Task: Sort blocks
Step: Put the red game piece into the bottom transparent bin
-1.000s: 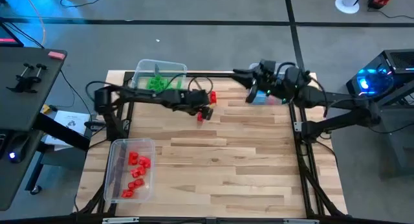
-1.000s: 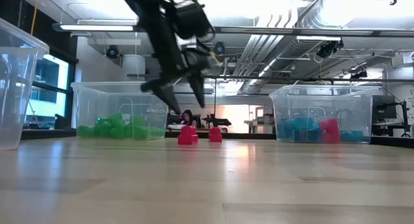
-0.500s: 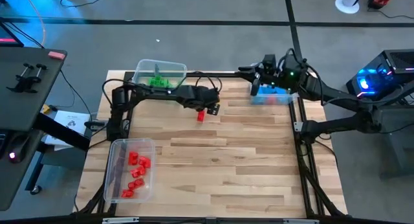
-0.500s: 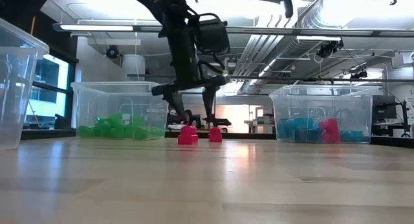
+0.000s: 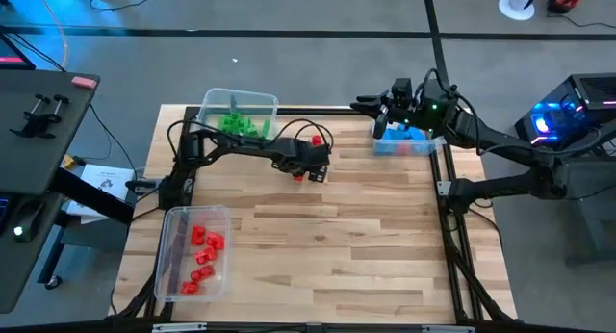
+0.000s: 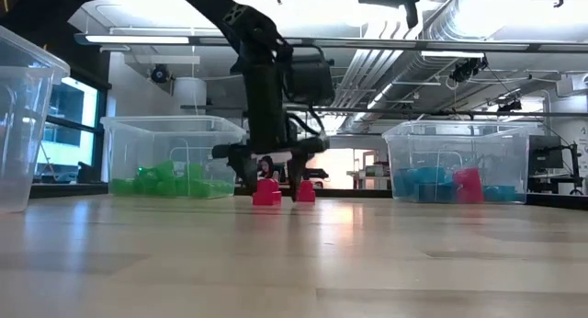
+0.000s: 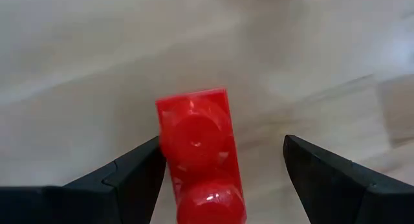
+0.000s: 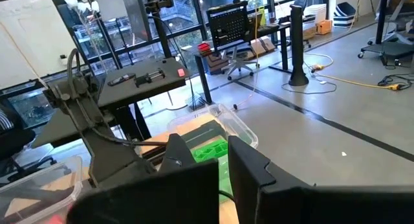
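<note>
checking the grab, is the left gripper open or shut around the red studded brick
Open: the left gripper's fingers stand apart either side of the red studded brick, not clamped.

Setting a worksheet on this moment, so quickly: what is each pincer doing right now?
Left pincer: open, lowered around a red block on the table, not yet gripping.
Right pincer: shut, empty, raised near the blue bin.

glossy red plastic block (image 7: pixel 197 146) on a smooth pale wood table (image 7: pixel 77 62).
</note>
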`<state>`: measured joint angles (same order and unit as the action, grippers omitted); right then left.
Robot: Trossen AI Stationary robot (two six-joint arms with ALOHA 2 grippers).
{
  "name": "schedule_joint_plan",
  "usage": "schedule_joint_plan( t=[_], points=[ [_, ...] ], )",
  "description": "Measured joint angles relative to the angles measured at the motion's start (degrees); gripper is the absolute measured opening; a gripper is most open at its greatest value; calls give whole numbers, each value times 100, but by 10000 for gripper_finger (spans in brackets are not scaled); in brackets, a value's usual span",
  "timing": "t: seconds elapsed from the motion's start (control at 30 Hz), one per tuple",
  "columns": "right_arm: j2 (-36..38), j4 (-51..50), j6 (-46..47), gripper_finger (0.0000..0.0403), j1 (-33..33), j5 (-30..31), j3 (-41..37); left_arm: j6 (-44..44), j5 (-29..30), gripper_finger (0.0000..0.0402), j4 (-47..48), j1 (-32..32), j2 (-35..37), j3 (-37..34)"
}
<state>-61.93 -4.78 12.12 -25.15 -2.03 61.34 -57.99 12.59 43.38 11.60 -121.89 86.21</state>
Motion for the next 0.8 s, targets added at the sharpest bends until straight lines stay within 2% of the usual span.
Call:
schedule_joint_plan(
  t=[0.13,0.23,0.33,0.47,0.53,0.63,0.8],
  points=[
    [0,-21,-60,0,2,1,0,40,-174,290,15,0,-117,28],
    [0,-20,-61,0,2,1,0,244,-193,265,46,-21,-152,26],
    [0,-22,-63,0,2,1,0,323,-241,211,48,-15,-156,22],
    [-2,-22,-63,0,2,1,0,553,-293,102,24,-15,-128,20],
    [-2,-22,-63,0,2,1,0,814,-415,96,-27,-9,-50,23],
    [-2,-22,-65,0,2,1,0,1659,-640,96,-307,-17,252,2],
    [-4,-19,-210,0,2,3,0,3540,-921,96,-165,7,1511,35]
  ],
)
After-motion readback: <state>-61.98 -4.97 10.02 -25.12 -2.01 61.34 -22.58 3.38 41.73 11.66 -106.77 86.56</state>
